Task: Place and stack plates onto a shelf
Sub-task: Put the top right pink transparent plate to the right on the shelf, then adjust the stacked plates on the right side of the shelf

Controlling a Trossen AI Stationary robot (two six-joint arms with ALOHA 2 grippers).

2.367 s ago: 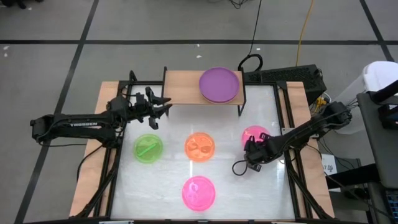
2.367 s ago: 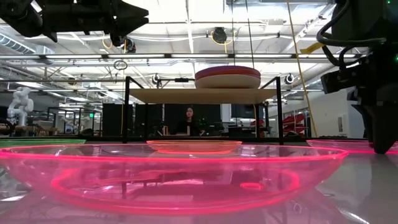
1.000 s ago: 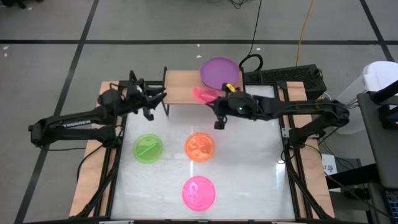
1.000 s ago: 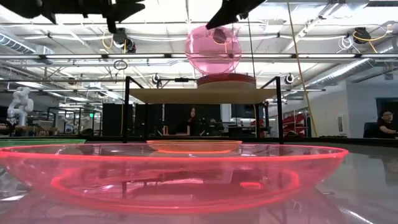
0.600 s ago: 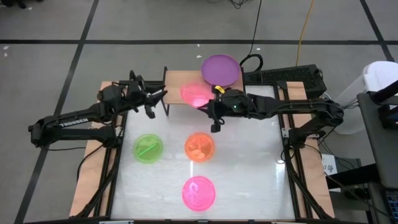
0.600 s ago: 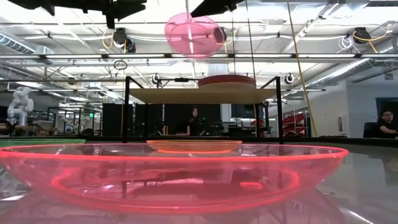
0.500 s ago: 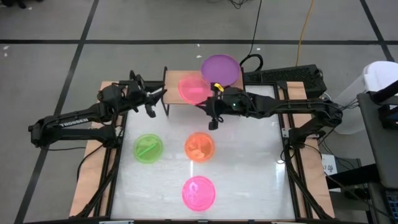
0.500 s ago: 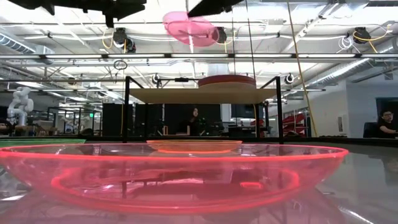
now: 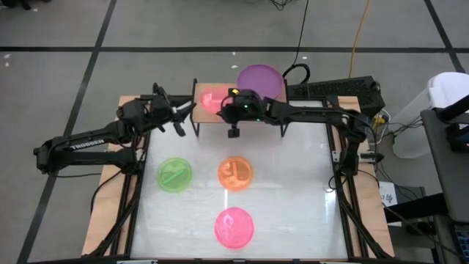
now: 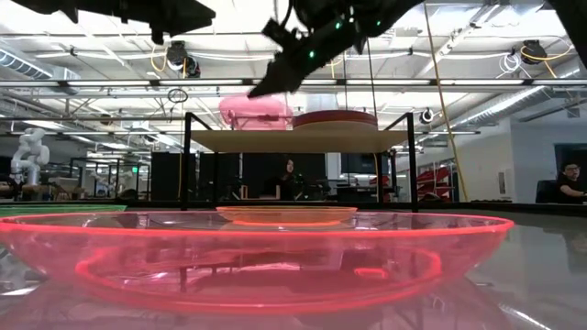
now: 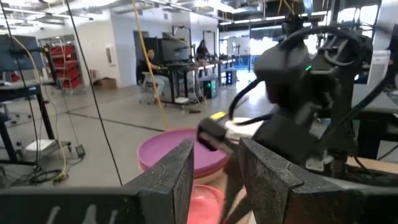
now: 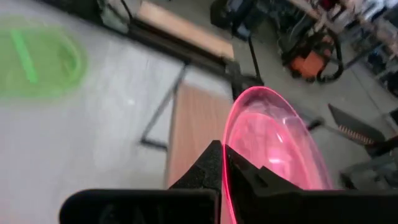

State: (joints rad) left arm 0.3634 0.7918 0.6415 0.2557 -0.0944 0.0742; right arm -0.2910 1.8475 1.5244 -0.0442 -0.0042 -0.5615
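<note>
My right tool (image 9: pixel 222 105) pinches a pink plate (image 9: pixel 212 99) over the shelf (image 9: pixel 204 110), upper centre; left tool (image 9: pixel 182 117) waits open.

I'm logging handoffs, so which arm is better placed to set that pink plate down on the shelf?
Right: the right gripper already pinches the pink plate over the shelf; the left gripper waits beside it.

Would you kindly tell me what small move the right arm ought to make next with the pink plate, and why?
Probably open the right tool and let go: the pink plate it pinches by the rim already sits low on the shelf, beside the purple stack.
</note>
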